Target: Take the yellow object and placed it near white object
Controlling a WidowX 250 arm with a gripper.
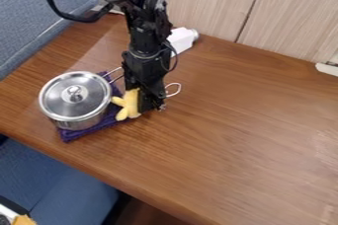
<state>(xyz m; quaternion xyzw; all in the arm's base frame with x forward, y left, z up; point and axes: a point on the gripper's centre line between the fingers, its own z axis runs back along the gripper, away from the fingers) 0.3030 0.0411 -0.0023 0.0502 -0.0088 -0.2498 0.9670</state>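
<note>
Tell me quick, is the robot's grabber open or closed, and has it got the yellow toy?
Gripper: right by the yellow toy; partly closed, can't tell if it's holding it.

Bright; soft glare at right

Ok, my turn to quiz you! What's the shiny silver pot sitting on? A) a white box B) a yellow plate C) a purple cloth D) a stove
C, because the purple cloth pokes out from under the silver pot along its lower edge and on the side by the yellow toy.
</note>
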